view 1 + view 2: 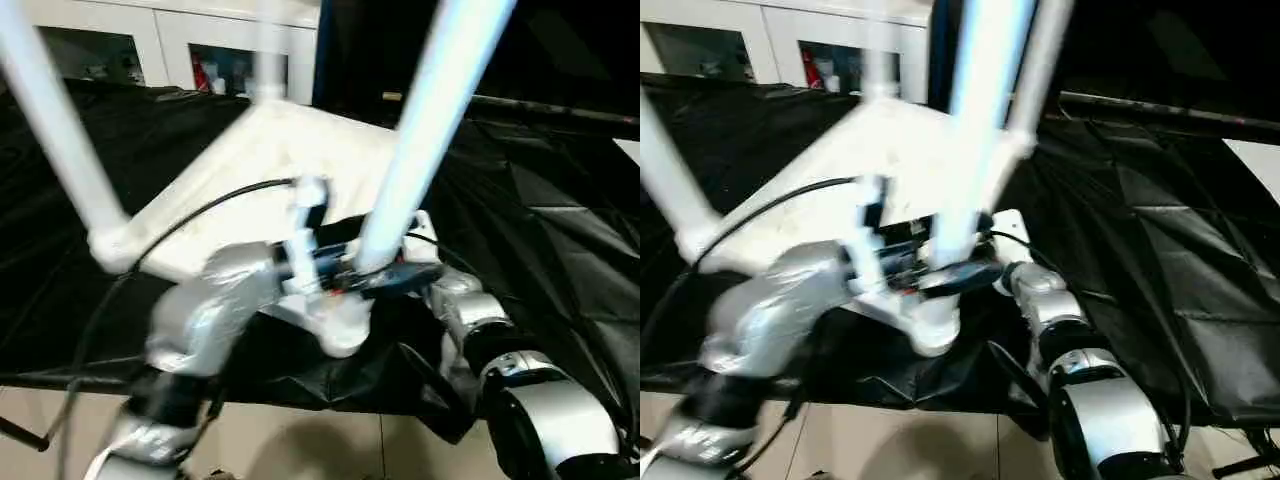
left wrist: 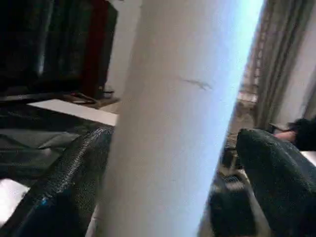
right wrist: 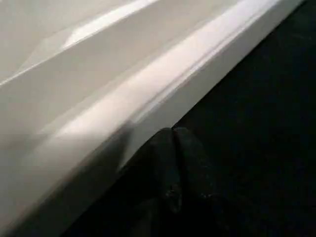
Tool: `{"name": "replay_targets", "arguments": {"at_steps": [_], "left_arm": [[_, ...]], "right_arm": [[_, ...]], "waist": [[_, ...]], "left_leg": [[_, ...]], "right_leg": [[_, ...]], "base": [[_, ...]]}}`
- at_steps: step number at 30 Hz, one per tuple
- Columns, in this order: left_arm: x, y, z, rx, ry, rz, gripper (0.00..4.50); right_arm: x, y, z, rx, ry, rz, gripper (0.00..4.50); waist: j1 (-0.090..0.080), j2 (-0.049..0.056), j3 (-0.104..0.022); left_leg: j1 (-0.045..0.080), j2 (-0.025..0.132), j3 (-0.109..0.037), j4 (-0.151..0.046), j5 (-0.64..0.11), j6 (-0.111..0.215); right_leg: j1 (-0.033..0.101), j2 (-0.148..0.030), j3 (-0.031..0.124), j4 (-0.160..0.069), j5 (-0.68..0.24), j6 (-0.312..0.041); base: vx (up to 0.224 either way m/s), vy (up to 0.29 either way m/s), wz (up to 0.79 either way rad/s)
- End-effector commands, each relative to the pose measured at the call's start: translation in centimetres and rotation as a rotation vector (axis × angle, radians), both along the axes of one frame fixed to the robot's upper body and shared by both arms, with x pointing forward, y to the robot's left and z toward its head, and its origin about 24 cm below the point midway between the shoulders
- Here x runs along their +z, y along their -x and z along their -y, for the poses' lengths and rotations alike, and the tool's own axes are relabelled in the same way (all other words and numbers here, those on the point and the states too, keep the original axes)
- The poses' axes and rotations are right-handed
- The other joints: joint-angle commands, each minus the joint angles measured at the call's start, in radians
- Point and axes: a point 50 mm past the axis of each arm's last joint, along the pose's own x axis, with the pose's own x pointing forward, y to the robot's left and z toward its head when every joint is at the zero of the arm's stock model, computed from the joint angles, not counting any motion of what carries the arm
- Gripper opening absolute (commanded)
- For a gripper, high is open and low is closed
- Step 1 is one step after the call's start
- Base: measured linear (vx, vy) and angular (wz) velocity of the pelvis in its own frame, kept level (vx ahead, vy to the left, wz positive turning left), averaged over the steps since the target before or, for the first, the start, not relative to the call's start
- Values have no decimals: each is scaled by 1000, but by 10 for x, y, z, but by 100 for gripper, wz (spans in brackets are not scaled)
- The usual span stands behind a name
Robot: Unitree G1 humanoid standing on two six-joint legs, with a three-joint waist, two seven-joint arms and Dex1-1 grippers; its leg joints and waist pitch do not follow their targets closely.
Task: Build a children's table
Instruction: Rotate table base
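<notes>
**benchbuilder:** so where was everything at that point? The tabletop (image 1: 270, 160) lay upside down on the black sheet (image 1: 560, 230), with legs already standing in the corner sockets. One leg (image 1: 55, 130) rose from the socket at about 9 o'clock, another one was way at the back around 12, pretty smeared. The near leg (image 1: 425, 130) was the one being worked on: it stood in the near corner socket (image 1: 340, 325) at roughly 6 o'clock and leaned up toward 1 o'clock.

**tinkerdan:** and the grippers?

**benchbuilder:** the left gripper (image 2: 173, 163) had its fingers (image 2: 69, 187) spread wide on either side of that near leg, well up above the socket. In the wrist view the tube ran right up between them, a gap showing on one side, so I'd say around it rather than clamped, though the blur makes contact hard to call. The right gripper (image 3: 175, 163) had its fingers pressed together, holding nothing, tip resting right by the edge of the tabletop at the sheet.

**tinkerdan:** so what did the next move hinge on?

**benchbuilder:** my guess: the leg's long axis was tilted off the socket's. The left arm was the nearer one, already straddling it, so it'd need to close and push down along the tube
</notes>
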Motion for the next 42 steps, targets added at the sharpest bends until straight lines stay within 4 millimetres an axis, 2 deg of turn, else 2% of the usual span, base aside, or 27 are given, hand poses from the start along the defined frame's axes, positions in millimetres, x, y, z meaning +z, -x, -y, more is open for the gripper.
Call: {"name": "replay_targets", "arguments": {"at_steps": [1, 2, 3, 5, 6, 10, 11, 12, 14, 15, 17, 19, 20, 22, 23, 24, 27, 28, 29, 30, 32, 34, 35, 36, 40, 41, 42], "left_arm": [[-5, -5, 15, 36, -57, 25, 446], [-5, -6, 18, 48, -68, 26, 446], [-5, -6, 18, 48, -68, 26, 446], [-3, -8, 27, 57, -56, 17, 446], [-2, -8, 27, 56, -55, 17, 446], [-3, -10, 37, 49, -60, 33, 446], [-5, -11, 38, 59, -75, 40, 446], [-5, -14, 37, 75, -84, 46, 446], [-7, -19, 35, 112, -104, 59, 446], [-9, -23, 33, 146, -125, 68, 446], [-18, -37, 17, 250, -221, 99, 446], [-22, -39, 8, 276, -250, 122, 446], [-24, -39, 0, 277, -260, 115, 446], [-26, -38, -5, 274, -265, 105, 446], [-27, -37, -11, 268, -264, 100, 446], [-30, -34, -20, 251, -269, 102, 446], [-34, -30, -30, 228, -286, 91, 446], [-36, -26, -36, 201, -301, 82, 446], [-38, -23, -40, 183, -310, 75, 446], [-38, -23, -40, 183, -310, 75, 446], [-43, -20, -45, 169, -351, 69, 446], [-61, -12, -53, 119, -499, 64, 446], [-61, -12, -53, 119, -499, 64, 429], [-70, -11, -55, 110, -550, 58, 418], [-81, -16, -62, 123, -662, 41, 385], [-81, -16, -62, 123, -662, 41, 385], [-81, -17, -62, 130, -675, 34, 372]], "right_arm": [[3, 1, -17, 90, -17, 8, 0], [2, 1, -18, 93, -18, 6, 0], [2, 1, -18, 93, -18, 6, 0], [1, 4, -25, 134, -40, -2, 0], [1, 4, -25, 138, -42, -2, 0], [1, 10, -39, 251, -66, -5, 0], [1, 9, -39, 245, -49, 5, 0], [2, 8, -37, 225, -39, 12, 0], [3, 5, -32, 175, -18, 29, 0], [4, 3, -27, 139, -12, 41, 0], [12, -6, -5, 5, -6, 85, 0], [16, -8, 6, -36, -28, 98, 0], [18, -9, 13, -38, -36, 105, 0], [19, -8, 18, -34, -38, 110, 0], [20, -7, 24, -24, -38, 116, 0], [21, -5, 31, -7, -32, 122, 0], [20, -1, 41, 7, -15, 129, 0], [20, 2, 48, 13, -5, 129, 0], [20, 4, 52, 15, 0, 129, 0], [20, 4, 52, 15, 0, 129, 0], [20, 6, 58, 26, 11, 127, 0], [25, 19, 70, 125, 44, 112, 0], [25, 19, 70, 125, 44, 112, 0], [29, 29, 73, 224, 58, 100, 0], [42, 52, 74, 420, 76, 75, 0], [42, 52, 74, 420, 76, 75, 0], [45, 57, 76, 462, 92, 72, 0]], "waist": [[11, 20, -77], [12, 34, -79], [9, 27, -78], [8, 41, -80], [9, 32, -81], [4, 46, -81], [2, 42, -81], [2, 50, -82], [1, 47, -81], [1, 44, -80], [5, 44, -79], [6, 43, -76], [6, 37, -75], [9, 44, -77], [10, 38, -77], [12, 39, -77], [14, 40, -80], [16, 45, -80], [17, 41, -80], [17, 43, -79], [22, 44, -76], [26, 38, -73], [31, 42, -72], [32, 42, -71], [36, 42, -71], [36, 42, -71], [36, 43, -70]], "left_leg": [[6, 29, -4, -60, -32, 49], [9, 31, -6, -58, -30, 45], [10, 31, -4, -58, -31, 48], [11, 30, -3, -55, -31, 52], [6, 28, -4, -55, -33, 57], [3, 29, -6, -55, -46, 70], [3, 30, -7, -55, -46, 71], [4, 31, -7, -54, -50, 71], [10, 30, -5, -55, -69, 70], [5, 31, -6, -56, -70, 70], [12, 31, -5, -56, -77, 66], [10, 31, -5, -59, -92, 58], [10, 31, -3, -59, -97, 56], [9, 30, -2, -57, -72, 56], [9, 29, -2, -57, -67, 60], [5, 28, -3, -56, -53, 68], [7, 28, 0, -54, -43, 78], [8, 29, -1, -54, -46, 77], [4, 28, -2, -54, -38, 79], [8, 28, 1, -55, -50, 78], [10, 29, 1, -57, -71, 68], [11, 30, 0, -61, -87, 61], [13, 33, 0, -61, -90, 61], [13, 29, -1, -62, -91, 59], [12, 33, -3, -63, -90, 64], [12, 33, -3, -63, -90, 64], [11, 32, -3, -65, -108, 58]], "right_leg": [[71, -73, 46, -67, 184, -271], [70, -74, 46, -64, 199, -277], [68, -71, 45, -67, 208, -281], [68, -70, 45, -64, 244, -301], [74, -70, 46, -64, 252, -309], [75, -71, 44, -67, 231, -320], [76, -72, 43, -67, 229, -321], [75, -74, 43, -67, 225, -325], [72, -72, 44, -72, 197, -324], [75, -74, 44, -71, 185, -324], [70, -73, 44, -76, 143, -308], [70, -74, 44, -80, 102, -295], [70, -74, 45, -81, 86, -289], [68, -71, 45, -76, 113, -287], [70, -70, 44, -76, 122, -285], [71, -70, 44, -73, 137, -282], [66, -70, 45, -72, 157, -287], [66, -70, 45, -71, 159, -289], [69, -70, 45, -69, 174, -285], [63, -67, 45, -72, 159, -285], [62, -67, 45, -76, 121, -280], [63, -65, 46, -80, 78, -258], [60, -66, 46, -80, 72, -243], [62, -61, 45, -85, 64, -229], [61, -65, 47, -85, 83, -223], [61, -65, 47, -85, 83, -223], [62, -67, 47, -91, 48, -219]], "base": [[0, 0, 0], [0, 0, 0], [0, 0, 0], [0, 0, 0], [0, 0, 0], [0, 0, 0], [0, 0, 0], [0, 0, 0], [0, 0, 0], [0, 0, 0], [0, 0, 0], [0, 0, 0], [0, 0, 0], [0, 0, 0], [0, 0, 0], [0, 0, 0], [0, 0, 0], [0, 0, 0], [0, 0, 0], [0, 0, 0], [0, 0, 0], [0, 0, 0], [0, 0, 0], [0, 0, 0], [0, 0, 0], [0, 0, 0], [0, 0, 0]]}}
